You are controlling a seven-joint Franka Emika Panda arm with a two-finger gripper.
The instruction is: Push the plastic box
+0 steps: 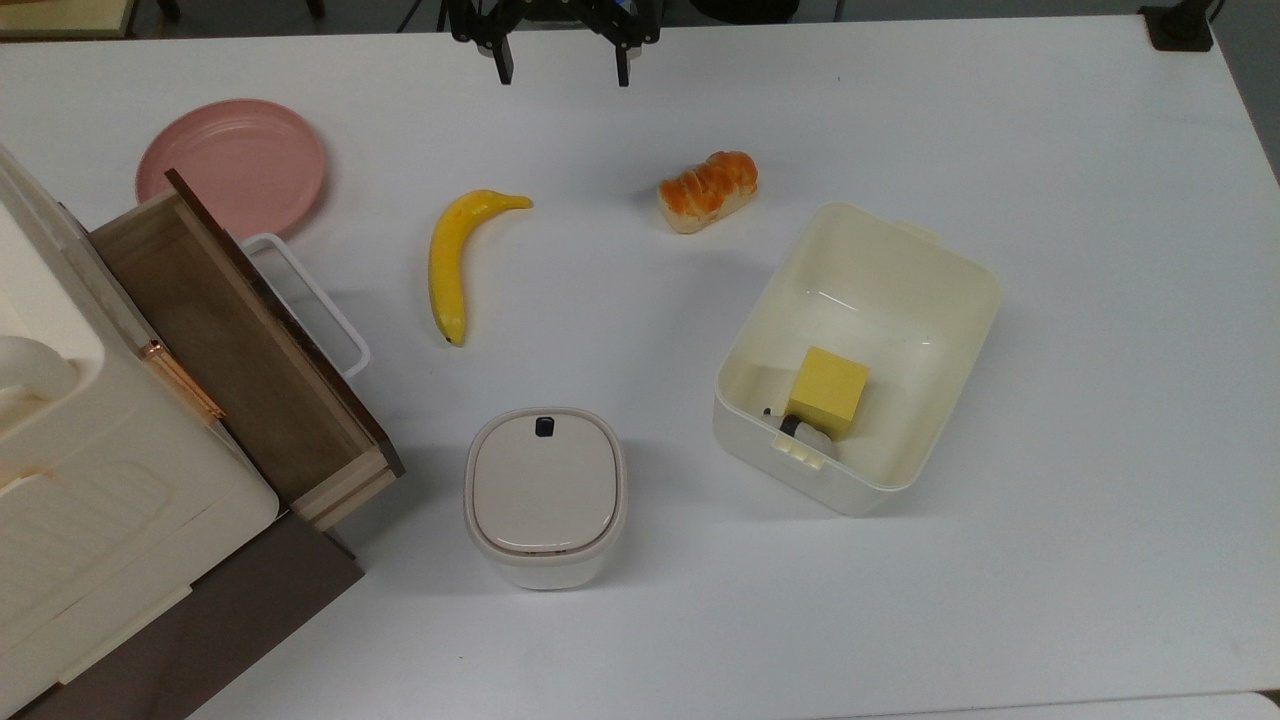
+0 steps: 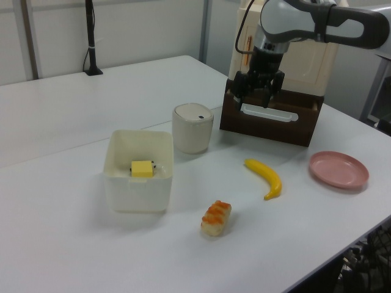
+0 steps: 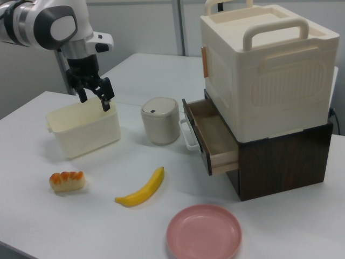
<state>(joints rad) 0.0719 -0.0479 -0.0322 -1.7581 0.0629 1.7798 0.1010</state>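
the arm's two-finger hand (image 1: pixel 560 70) hangs above the far edge of the white worktop (image 1: pixel 1100 300) at the top of the top view, fingers spread apart and pinching nothing. the large cream-white lidless rectangular plastic tub (image 1: pixel 960 290), the task's plastic box, stands on the worktop well apart from the hand, toward the top view's lower right. its long axis runs on a diagonal from the top view's upper right to lower left, and a small latch tab shows on each short rim. a yellow cube (image 1: pixel 828 391) lies inside, close to the near short wall.

judged from this layout, the hand must travel diagonally and descend before any contact; the long wall facing the orange-glazed bread roll (image 1: pixel 708 190) is the nearest face.

room around the box: open worktop lies to the top view's right and below. a small rounded-square bin with a beige lid (image 1: pixel 545 492) stands near on the top view's left. a yellow banana (image 1: pixel 450 262), a pink round plate (image 1: pixel 232 165) and a dark wooden cabinet with an open drawer (image 1: pixel 235 345) lie farther on the top view's left. the worktop looks smooth, so the box should slide readily.
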